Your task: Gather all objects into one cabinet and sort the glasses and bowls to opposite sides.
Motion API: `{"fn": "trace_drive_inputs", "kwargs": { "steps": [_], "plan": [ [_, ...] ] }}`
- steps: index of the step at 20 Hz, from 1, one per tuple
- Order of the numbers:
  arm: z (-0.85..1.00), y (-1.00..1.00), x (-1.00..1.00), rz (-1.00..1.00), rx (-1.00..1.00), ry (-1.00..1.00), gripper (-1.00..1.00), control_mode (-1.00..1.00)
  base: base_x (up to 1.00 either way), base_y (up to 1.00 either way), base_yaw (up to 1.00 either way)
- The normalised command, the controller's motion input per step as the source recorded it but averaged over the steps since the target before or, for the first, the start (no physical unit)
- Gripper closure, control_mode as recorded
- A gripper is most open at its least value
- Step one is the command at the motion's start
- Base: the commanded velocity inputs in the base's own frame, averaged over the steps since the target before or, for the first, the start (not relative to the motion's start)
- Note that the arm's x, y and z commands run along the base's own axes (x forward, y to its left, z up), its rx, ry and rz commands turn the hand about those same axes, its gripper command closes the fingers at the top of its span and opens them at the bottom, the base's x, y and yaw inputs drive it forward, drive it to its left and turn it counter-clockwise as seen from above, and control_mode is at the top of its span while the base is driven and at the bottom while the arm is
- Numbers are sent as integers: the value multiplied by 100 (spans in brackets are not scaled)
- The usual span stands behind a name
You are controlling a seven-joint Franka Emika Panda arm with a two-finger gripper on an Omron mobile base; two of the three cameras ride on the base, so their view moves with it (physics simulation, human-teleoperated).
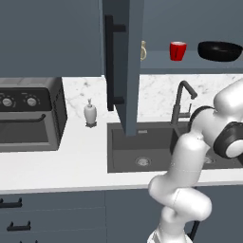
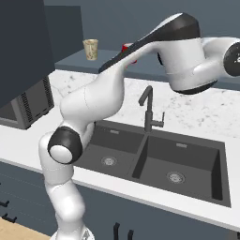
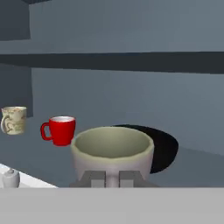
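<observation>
In the hand view, the gripper point(image 3: 111, 177) sits at 6 o'clock with its jaws drawn narrow, pinching the near wall of a grey-beige bowl point(image 3: 112, 148). The bowl is upright, with its open mouth facing up. Behind it, toward 3 o'clock, the black bowl point(image 3: 164, 146) lies on the shelf, partly covered by the held one. At 9 o'clock from the held bowl stands the red cup point(image 3: 61, 130), with its handle turned to the left. Farther along at 9 o'clock is the beige mug point(image 3: 14, 120), apart from the cup.

The left base view adds the cabinet point(image 1: 127, 71), whose door stands open with its black bar handle point(image 1: 110, 61) facing the camera. On the shelf point(image 1: 190, 64), the red cup is at about 1 o'clock and the black bowl at 2 o'clock, well apart from each other. The door edge hides most of the beige mug. A soap dispenser point(image 1: 90, 114) stands on the counter at 9 o'clock from the sink point(image 1: 142, 147).

The right base view gives the beige mug in full, at 11 o'clock, while the arm crosses in front of the red cup.
</observation>
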Motion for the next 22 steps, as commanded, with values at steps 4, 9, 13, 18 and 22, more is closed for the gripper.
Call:
{"fn": "trace_drive_inputs", "kwargs": {
  "steps": [4,9,13,18,22],
  "plan": [
    [-16,100,-42,49,-29,-14,100,-100,0,0,0],
    [-3,100,-18,41,-26,-16,100,-100,0,0,0],
    [0,100,0,17,-22,-22,100,-100,0,0,0],
    [-10,100,0,1,-10,-7,100,-100,0,0,0],
    [-75,100,16,-11,0,17,100,-100,0,0,0]
  ]
}}
